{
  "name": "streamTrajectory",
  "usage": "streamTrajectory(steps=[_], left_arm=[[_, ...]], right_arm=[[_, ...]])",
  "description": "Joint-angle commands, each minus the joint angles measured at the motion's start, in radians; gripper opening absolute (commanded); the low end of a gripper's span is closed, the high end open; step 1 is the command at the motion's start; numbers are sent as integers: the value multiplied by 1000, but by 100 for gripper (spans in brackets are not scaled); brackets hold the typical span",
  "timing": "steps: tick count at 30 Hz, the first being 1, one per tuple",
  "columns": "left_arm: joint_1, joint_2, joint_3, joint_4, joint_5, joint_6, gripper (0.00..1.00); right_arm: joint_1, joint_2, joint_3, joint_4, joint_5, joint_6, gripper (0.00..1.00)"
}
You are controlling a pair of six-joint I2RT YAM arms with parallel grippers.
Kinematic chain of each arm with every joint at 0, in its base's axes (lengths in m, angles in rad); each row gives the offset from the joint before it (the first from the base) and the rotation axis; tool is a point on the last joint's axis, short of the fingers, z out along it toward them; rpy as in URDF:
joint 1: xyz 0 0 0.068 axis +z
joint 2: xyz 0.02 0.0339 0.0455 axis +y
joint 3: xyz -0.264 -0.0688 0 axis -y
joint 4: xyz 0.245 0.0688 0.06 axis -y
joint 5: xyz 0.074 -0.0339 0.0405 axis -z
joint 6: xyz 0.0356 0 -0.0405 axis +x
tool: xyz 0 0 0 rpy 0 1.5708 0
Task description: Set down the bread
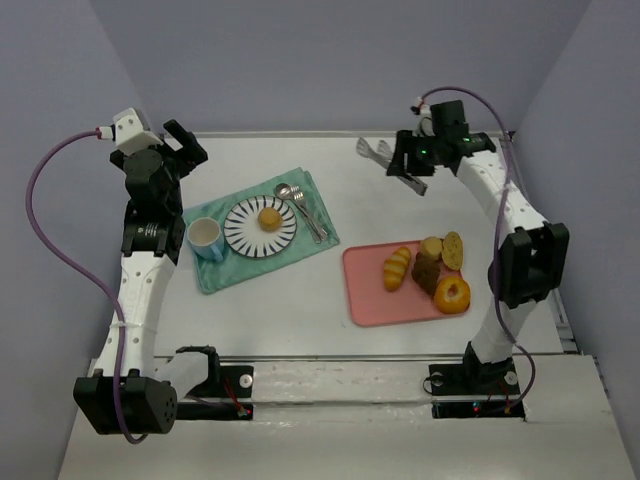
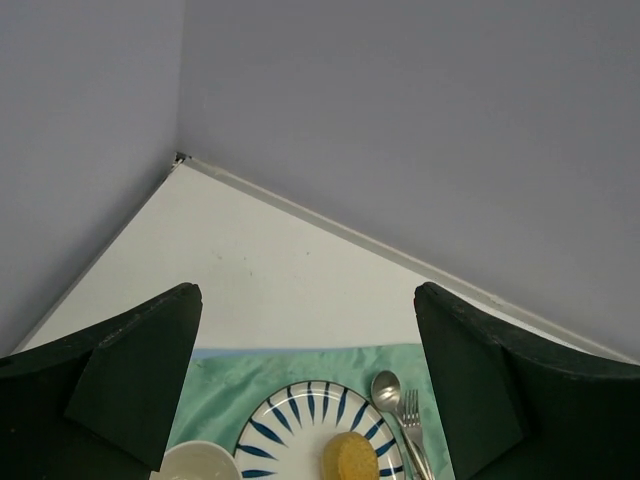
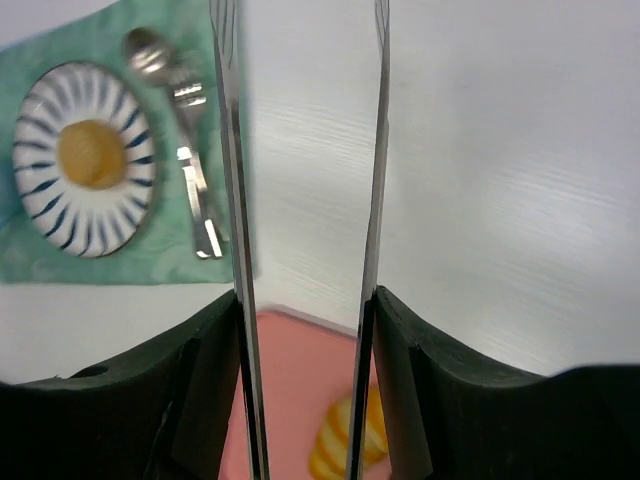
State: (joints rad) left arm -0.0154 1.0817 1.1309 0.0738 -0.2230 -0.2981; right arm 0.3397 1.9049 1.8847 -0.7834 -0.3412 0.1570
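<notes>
White worktop [image 1: 300, 300]: bread [image 1: 270, 218] sat on striped plate [image 1: 240, 236]; right fingers [image 3: 200, 400] clamped tongs [image 3: 228, 150], left fingers [image 2: 130, 380] apart; tongs already lifted clear.

just one bread [image 1: 269, 218], one striped plate [image 1: 240, 232], one cup [image 1: 205, 236], one spoon [image 1: 283, 190], one fork [image 1: 310, 215], one green cloth [image 1: 225, 272], one pink tray [image 1: 365, 295], one striped roll [image 1: 397, 268], one doughnut [image 1: 452, 293], one brown chunk [image 1: 427, 272], two round slices [image 1: 453, 250], one pair of tongs [image 1: 375, 150]

White table [image 1: 300, 320], plain grey-lavender walls [image 1: 330, 60] on three sides, even light
</notes>
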Motion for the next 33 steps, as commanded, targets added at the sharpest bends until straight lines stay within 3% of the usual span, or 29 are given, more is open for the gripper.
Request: streamTrajectory(steps=[1,2,7,15,18,26,29,33], left_arm=[[5,-40,-32,30,-24,-1,99],[3,-40,-37,30,-30,1,99],[5,-40,-62,27,-53,2,99],[3,-40,-91,26,-73,-9,99],[3,-42,-109,1,-84,-33,99],[5,-98,-172,-19,-118,-75,99],[5,-130,-191,-37,-150,-85,99],[5,-155,-198,-52,-174,-119,99]], right_arm=[[-241,-130,-240,179,149,29,57],[-310,-135,-286,241,151,20,57],[-413,-89,-430,375,238,-75,58],[-475,45,-386,397,308,-146,62],[-475,43,-400,398,308,-189,74],[-484,17,-435,408,376,-247,81],[-484,-4,-440,409,389,-263,98],[-484,-44,-441,409,380,-255,100]])
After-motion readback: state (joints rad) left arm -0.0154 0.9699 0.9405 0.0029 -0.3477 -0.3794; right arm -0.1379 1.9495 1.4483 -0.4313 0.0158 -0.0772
